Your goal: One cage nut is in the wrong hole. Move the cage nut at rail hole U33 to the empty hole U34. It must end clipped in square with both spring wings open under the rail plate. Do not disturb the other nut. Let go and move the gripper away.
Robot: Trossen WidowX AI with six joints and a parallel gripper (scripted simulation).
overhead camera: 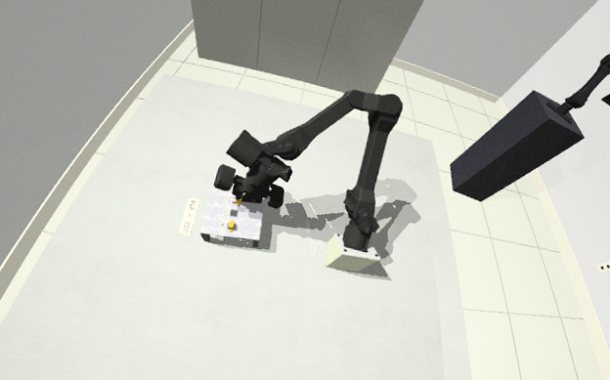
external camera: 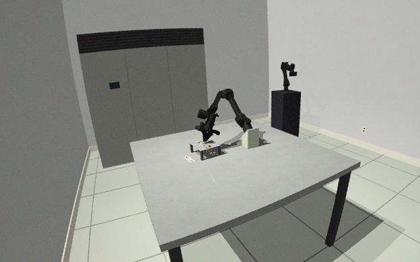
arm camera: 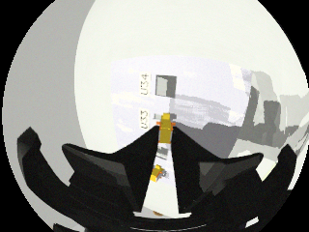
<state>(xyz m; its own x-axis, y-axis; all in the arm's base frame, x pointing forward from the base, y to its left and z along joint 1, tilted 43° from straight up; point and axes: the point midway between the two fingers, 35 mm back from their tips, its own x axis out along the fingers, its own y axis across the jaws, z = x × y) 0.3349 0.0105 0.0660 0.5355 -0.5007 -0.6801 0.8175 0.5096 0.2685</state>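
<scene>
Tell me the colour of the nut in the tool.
Yellow-gold, with small orange parts at its sides; the wrist view shows it best.

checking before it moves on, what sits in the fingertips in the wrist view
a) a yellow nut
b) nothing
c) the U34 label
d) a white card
a: the fingers are closed on a yellow nut, which sticks out between their tips beside the U33 label.
</scene>
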